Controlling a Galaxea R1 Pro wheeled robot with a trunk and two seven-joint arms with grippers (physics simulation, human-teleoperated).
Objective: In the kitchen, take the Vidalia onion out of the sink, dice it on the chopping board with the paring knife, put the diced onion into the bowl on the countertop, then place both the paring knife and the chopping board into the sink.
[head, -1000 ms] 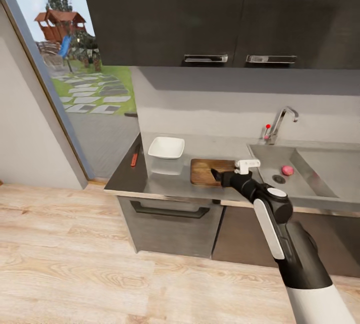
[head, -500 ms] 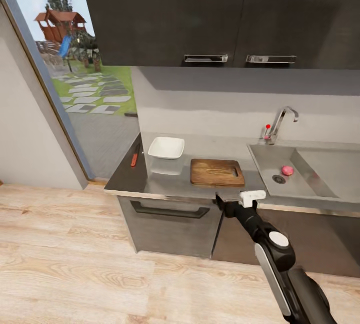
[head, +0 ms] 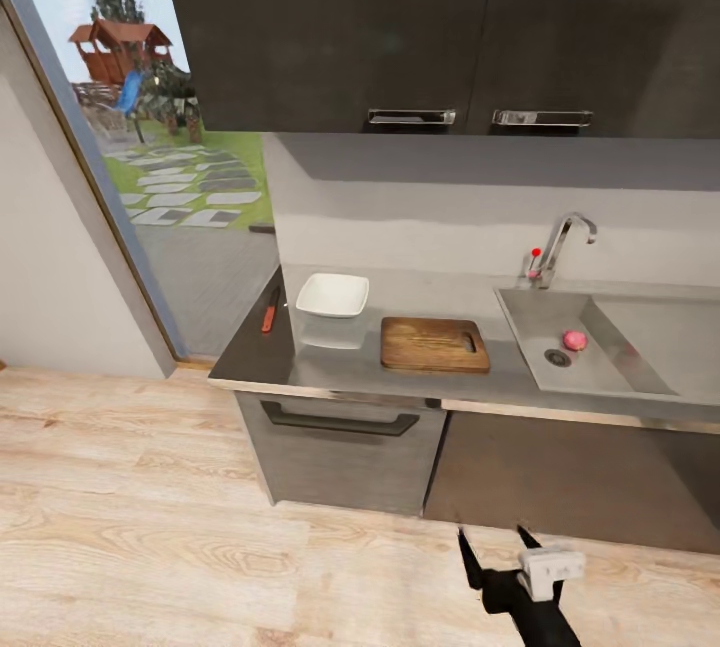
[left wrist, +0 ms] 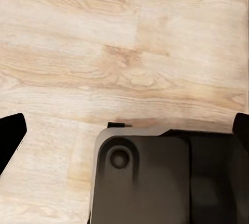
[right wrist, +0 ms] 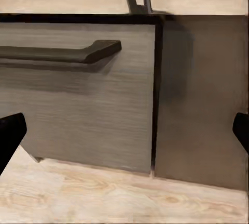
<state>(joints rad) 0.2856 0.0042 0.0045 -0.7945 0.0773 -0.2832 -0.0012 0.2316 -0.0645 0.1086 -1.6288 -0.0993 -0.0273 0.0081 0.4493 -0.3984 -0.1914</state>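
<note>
Glossy grey tabletop carries, left to right, the paring knife lying along its left edge, the bowl, the chopping board lengthwise with slot rightward, then the sink holding the Vidalia onion. Below, the right pincer gapes wide, empty; the left pincer's black fingertips stand wide apart over the floor.

Right wrist view: cabinet fronts under the worktop edge

A grey wood-grain drawer front carries a long dark bar handle; beside it, across a dark vertical gap, stands a plain cabinet door. Above both runs the pale countertop edge. Light wooden floor lies below. The right gripper has its two dark fingertips spread wide at the frame's sides.
</note>
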